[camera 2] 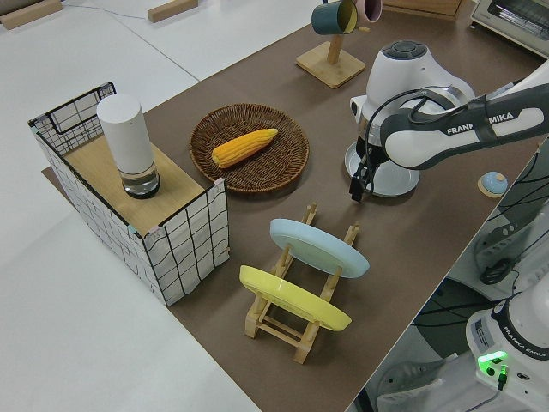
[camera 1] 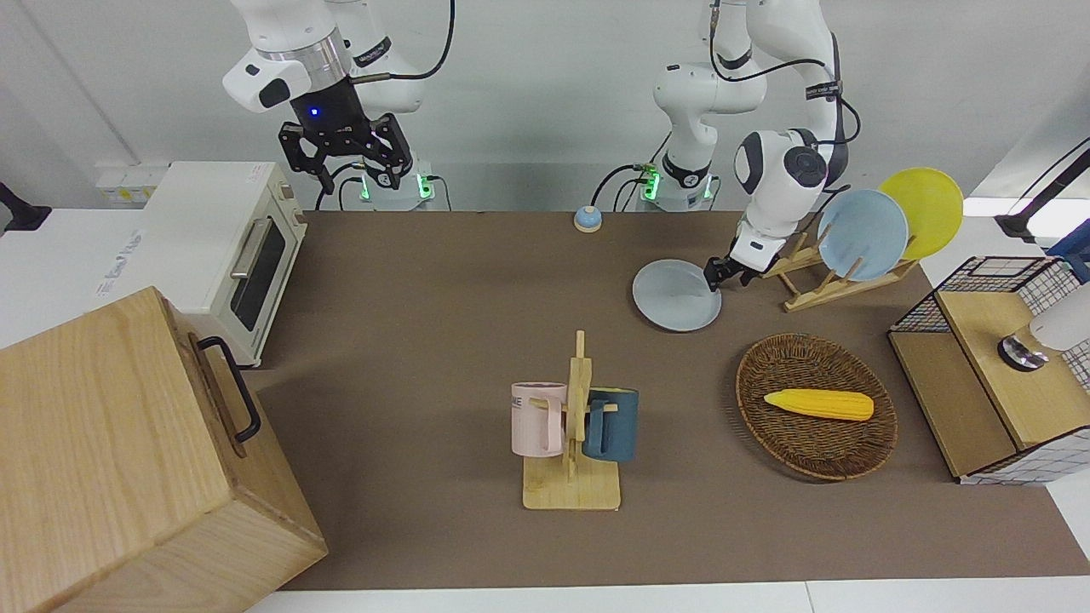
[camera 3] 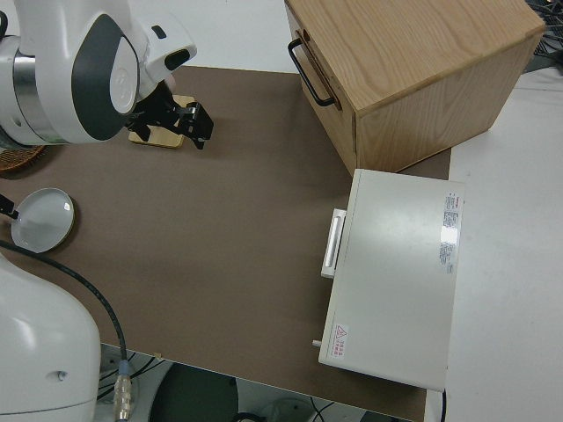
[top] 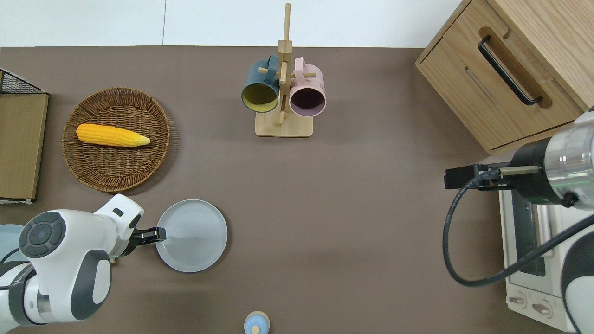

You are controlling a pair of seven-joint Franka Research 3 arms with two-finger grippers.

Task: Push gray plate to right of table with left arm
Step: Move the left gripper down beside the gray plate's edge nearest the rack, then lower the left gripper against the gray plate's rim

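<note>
The gray plate (camera 1: 677,295) lies flat on the brown table (camera 1: 443,298) toward the left arm's end, and shows in the overhead view (top: 191,235) and the right side view (camera 3: 41,218). My left gripper (camera 1: 714,278) is partly shut and low at the table. Its tip touches the plate's rim on the side toward the left arm's end, as the overhead view (top: 160,233) and the left side view (camera 2: 356,189) show. My right gripper (camera 1: 345,166) is open and parked.
A wooden rack holds a bluer plate (camera 1: 862,234) and a yellow plate (camera 1: 924,209) beside the left gripper. A wicker basket (camera 1: 816,443) with corn, a mug tree (camera 1: 572,426), a toaster oven (camera 1: 221,247), a wooden cabinet (camera 1: 128,460), a wire crate (camera 1: 996,366) and a small blue knob (camera 1: 587,219) stand around.
</note>
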